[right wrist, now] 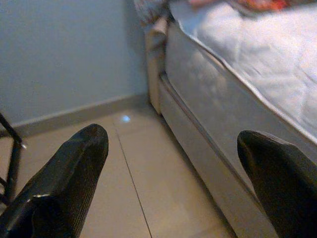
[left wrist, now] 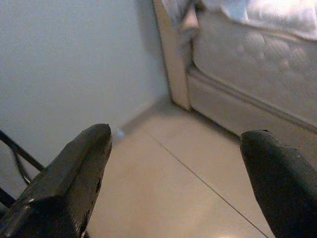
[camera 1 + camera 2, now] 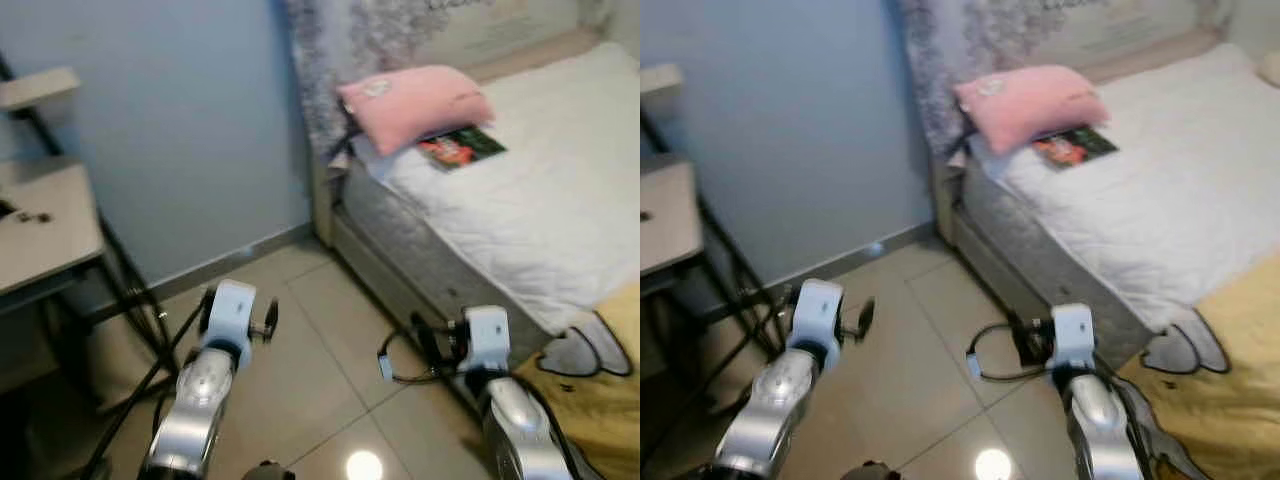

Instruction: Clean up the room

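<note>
Approaching the bed (image 3: pixel 560 200) seems to be the step in hand, because both hands are held out over the tiled floor (image 3: pixel 300 370) and nothing is carried. The left hand (image 2: pixel 173 163) is open, its two black fingers (image 2: pixel 74 173) spread wide with only floor between them. The right hand (image 1: pixel 171 168) is open in the same way, and it is empty too.

Ahead of the right hand and a little to its right side stands the bed, with its mattress edge near. Farther ahead, well apart from both hands, a pink pillow (image 3: pixel 415 102) lies at the head of the bed. A magazine or thin book with a red and green cover (image 3: pixel 462 148) lies on the white sheet, touching the pillow's edge. I judge this is the thing to tidy, but the task does not name it. Close beside the right arm, a yellow blanket (image 3: pixel 590 400) hangs at the bed's corner. To the left of the left hand there is a tabletop (image 3: pixel 40 230) with dark cables (image 3: pixel 135 300) below.

The next move calls for stepping closer and lifting the right hand above the mattress, as the magazine is out of reach now.
</note>
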